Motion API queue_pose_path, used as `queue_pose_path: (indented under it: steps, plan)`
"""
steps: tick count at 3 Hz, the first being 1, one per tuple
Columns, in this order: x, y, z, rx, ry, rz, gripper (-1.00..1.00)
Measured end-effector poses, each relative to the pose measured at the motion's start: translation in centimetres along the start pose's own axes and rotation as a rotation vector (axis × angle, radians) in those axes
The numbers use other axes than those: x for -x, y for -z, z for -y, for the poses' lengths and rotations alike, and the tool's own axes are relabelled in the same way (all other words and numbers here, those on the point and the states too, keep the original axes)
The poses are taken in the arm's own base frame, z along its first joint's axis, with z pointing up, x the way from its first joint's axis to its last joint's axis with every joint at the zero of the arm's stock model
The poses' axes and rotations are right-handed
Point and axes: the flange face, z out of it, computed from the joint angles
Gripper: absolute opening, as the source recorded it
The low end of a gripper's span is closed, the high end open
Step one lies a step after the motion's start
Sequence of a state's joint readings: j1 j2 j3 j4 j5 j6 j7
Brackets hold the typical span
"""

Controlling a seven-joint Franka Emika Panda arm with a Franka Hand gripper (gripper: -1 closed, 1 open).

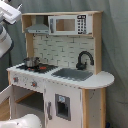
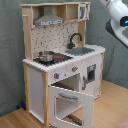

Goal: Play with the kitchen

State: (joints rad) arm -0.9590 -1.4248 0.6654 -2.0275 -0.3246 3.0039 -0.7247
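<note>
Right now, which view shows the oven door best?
The second exterior view: the oven door hangs open toward the camera, window and frame fully visible. The first exterior view catches only a sliver of the door at its lower left edge.

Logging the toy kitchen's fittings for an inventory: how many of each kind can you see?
Faucet: 1
Sink: 1
Pot: 1
Hood: 1
Microwave: 1
Open oven door: 1
Total: 6

Pale-wood, white-panelled kitchen [image 1: 65, 90]
</note>
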Motion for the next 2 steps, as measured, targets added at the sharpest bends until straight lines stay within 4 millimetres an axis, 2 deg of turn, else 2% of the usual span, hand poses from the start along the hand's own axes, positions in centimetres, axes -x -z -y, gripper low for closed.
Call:
queue_pose_path:
  steps: [2]
  plan:
    - [-2.1,1.0,0.9,0.021,-0.143,0.104,1.0]
